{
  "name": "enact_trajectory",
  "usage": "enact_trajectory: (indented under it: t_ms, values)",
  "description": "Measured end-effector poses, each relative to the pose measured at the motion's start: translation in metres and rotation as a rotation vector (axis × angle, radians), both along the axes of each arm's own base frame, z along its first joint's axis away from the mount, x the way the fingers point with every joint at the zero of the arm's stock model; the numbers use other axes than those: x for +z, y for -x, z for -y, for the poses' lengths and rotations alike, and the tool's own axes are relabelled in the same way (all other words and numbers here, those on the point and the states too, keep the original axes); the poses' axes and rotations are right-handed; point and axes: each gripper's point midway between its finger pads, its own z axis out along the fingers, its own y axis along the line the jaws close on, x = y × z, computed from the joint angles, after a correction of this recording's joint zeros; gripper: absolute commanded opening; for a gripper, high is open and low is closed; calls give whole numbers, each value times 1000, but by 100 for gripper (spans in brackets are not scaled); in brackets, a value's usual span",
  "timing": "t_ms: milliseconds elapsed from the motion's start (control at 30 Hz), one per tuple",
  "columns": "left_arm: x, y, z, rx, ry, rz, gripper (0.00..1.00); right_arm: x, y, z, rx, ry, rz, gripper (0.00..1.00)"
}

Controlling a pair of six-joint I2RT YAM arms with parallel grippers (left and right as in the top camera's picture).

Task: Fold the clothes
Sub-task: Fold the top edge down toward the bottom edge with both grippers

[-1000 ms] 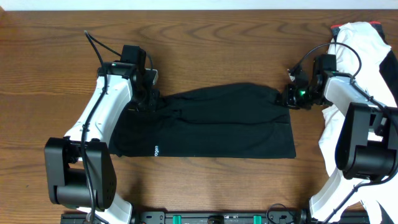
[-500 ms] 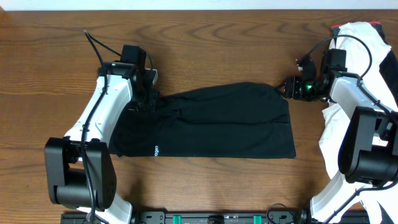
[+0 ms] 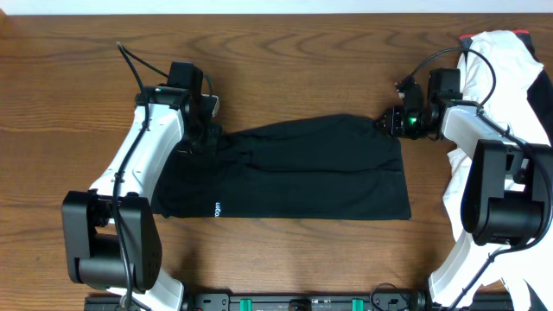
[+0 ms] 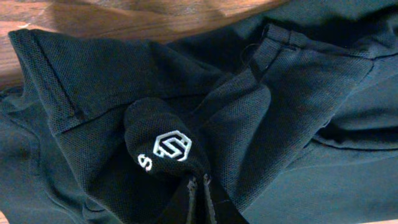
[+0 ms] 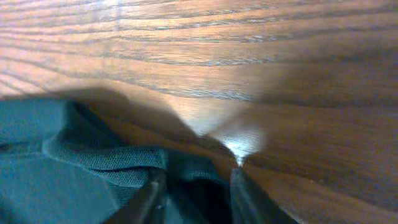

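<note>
The black T-shirt (image 3: pixel 294 168) lies folded into a wide band across the middle of the table, with small white lettering (image 3: pixel 217 207) near its front left. My left gripper (image 3: pixel 200 138) sits on the shirt's back left corner. In the left wrist view it (image 4: pixel 198 180) is shut on a bunched fold of black fabric (image 4: pixel 311 81) bearing a white hexagon logo (image 4: pixel 172 145). My right gripper (image 3: pixel 387 123) is at the shirt's back right corner. In the right wrist view its fingers (image 5: pixel 198 177) are apart, straddling the fabric edge (image 5: pixel 56 168) against the wood.
A white garment (image 3: pixel 510 69) lies heaped at the right edge of the table, under and behind the right arm. Bare wooden tabletop (image 3: pixel 294 52) stretches behind the shirt and in front of it (image 3: pixel 294 259).
My right gripper moved slightly back at the shirt's back right corner. The left arm and the shirt have not moved.
</note>
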Motion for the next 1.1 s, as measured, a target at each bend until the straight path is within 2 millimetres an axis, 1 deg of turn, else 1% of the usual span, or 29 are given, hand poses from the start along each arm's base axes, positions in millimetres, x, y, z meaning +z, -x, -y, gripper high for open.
enact_trajectory:
  t_ms: [33,67,133,367,433,533,700,767,800,1100]
  values:
    - [0,0,0,0,0,0,6,0,0,0,-2,2,-2,9]
    - [0,0,0,0,0,0,6,0,0,1,-4,4,-2,5]
    - [0,0,0,0,0,0,6,-1,0,2,-14,5,-7,1]
    - [0,0,0,0,0,0,6,0,0,2,-21,4,-11,1]
    - [0,0,0,0,0,0,6,4,-1,0,-16,-7,-1,1]
    - [0,0,0,0,0,0,6,20,-2,-3,-10,-24,24,1]
    - [0,0,0,0,0,0,6,65,0,-6,-2,-40,87,1]
    - [0,0,0,0,0,0,6,78,1,-8,1,-46,104,1]
    - [0,0,0,0,0,0,6,81,2,-8,2,-48,103,1]
    - [0,3,0,0,-2,-12,6,72,24,-9,19,-45,10,1]
